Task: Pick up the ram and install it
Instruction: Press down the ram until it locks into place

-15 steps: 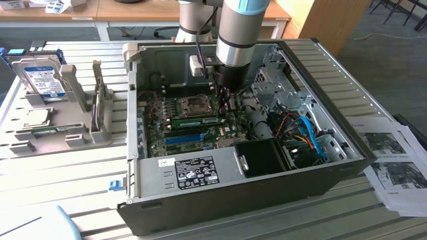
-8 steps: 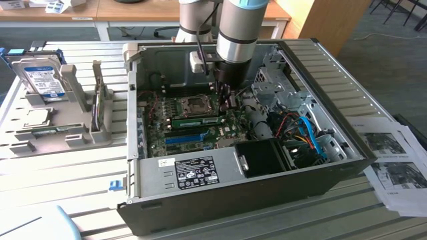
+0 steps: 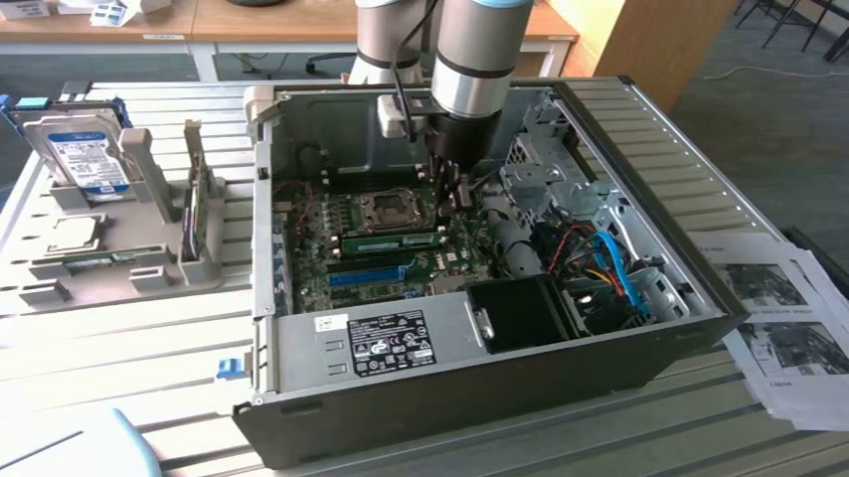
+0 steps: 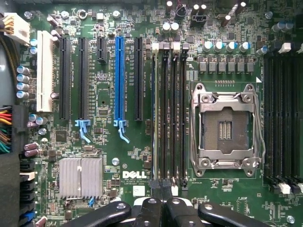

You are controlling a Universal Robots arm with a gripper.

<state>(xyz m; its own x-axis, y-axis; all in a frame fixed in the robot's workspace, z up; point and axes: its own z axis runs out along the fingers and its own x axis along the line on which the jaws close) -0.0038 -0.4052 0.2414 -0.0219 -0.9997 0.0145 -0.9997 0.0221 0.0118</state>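
The ram [image 3: 392,241] is a long green stick standing on the motherboard just in front of the CPU socket [image 3: 393,207]. In the wrist view the ram [image 4: 154,113] shows edge-on as a thin line in the outermost of the black memory slots beside the socket. My gripper [image 3: 455,204] reaches down into the open computer case, over the end of the ram at the exterior view's right. Its black fingers [image 4: 151,208] are shut together with nothing visible between them, and the gripper [image 4: 163,187] hovers over the end of those slots.
Metal case walls [image 3: 637,159] ring the board. A black fan shroud [image 3: 524,313] and coloured cables [image 3: 610,268] crowd the near right. A blue slot strip [image 4: 119,78] lies beside the memory slots. A hard drive [image 3: 83,154] stands in a grey fixture; papers [image 3: 782,318] lie right.
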